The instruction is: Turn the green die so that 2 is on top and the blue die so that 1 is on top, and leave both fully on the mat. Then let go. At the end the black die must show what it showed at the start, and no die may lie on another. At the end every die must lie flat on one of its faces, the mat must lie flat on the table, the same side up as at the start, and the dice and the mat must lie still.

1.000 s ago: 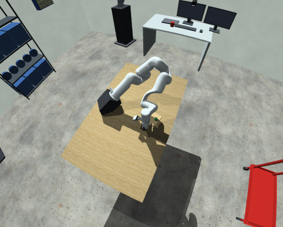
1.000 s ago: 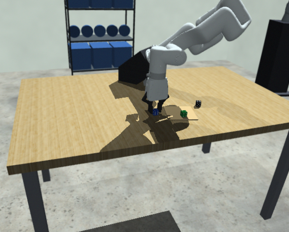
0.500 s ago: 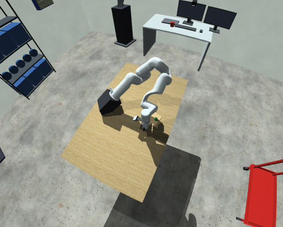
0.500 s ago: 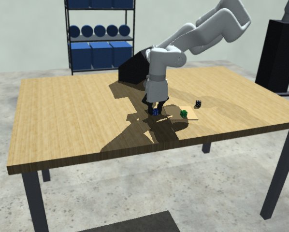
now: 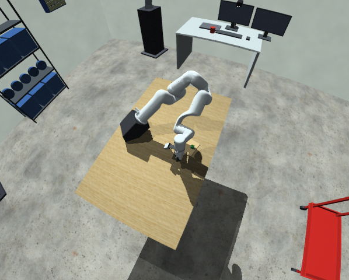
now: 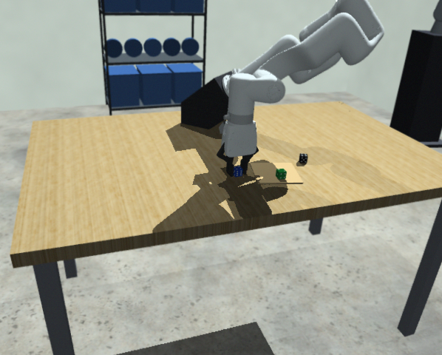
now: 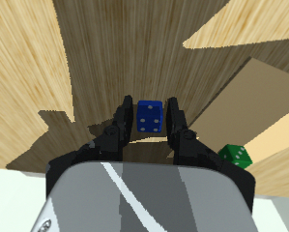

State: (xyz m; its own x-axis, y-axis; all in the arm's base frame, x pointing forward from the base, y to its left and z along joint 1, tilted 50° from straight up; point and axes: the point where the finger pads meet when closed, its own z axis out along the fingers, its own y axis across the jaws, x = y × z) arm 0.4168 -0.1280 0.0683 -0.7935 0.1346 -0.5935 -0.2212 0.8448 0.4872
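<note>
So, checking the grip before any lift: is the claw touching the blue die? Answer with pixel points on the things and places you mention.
Apart: the wrist view shows a gap between each of the claw's [image 6: 237, 171] [image 7: 150, 116] fingers and the blue die [image 6: 237, 171] [image 7: 149, 117].

A red wheeled cart [image 5: 321, 241] stands on the mottled grey concrete floor [image 5: 48, 210] [image 6: 175, 298]. A white desk [image 5: 195, 30] carries two black monitors [image 5: 235, 12] and a red cylindrical mug [image 5: 212, 29]. Blue bins [image 5: 24, 40] [image 6: 123, 86] occupy a black-framed shelf unit [image 5: 49, 65] [image 6: 152, 14].

Blue die [image 6: 238, 171] [image 7: 150, 116] between spread fingers of end effector [image 5: 178, 158] [image 6: 237, 172] [image 7: 150, 106], gap either side, one pip and four pips on visible faces, shadowed desk [image 5: 132, 186] [image 6: 99, 171] [image 7: 18, 58] below, tan mat [image 5: 194, 141] [image 6: 293, 172] [image 7: 252, 97] at right, green die [image 5: 192, 146] [image 6: 281, 174] [image 7: 237, 156] partly hidden lower right.
</note>
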